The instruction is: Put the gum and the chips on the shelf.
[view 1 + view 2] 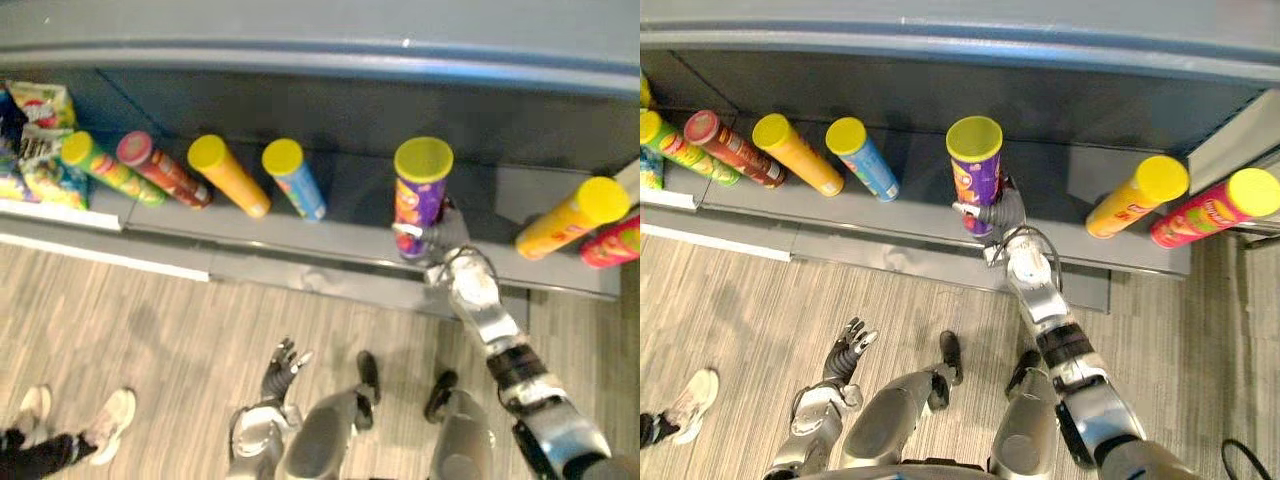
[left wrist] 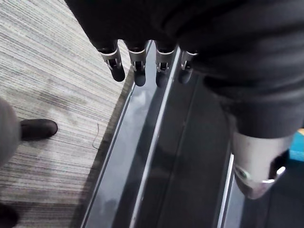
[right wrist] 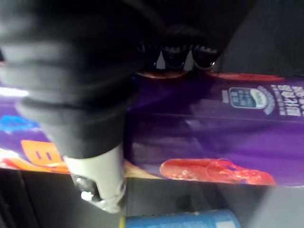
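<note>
chips can going on the shelf
the right hand (image 1: 432, 240) squeezes the purple chips can (image 1: 420, 198), holding it upright above the shelf (image 1: 350, 235). the left hand (image 1: 283, 368) hangs loose, fingers open.

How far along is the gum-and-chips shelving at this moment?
The purple chips can is held upright above the shelf, so the chips are not placed yet. The right hand is curled round its lower part, not yet released. The left hand hangs open, holding nothing; shelving the gum seems left to do.
</note>
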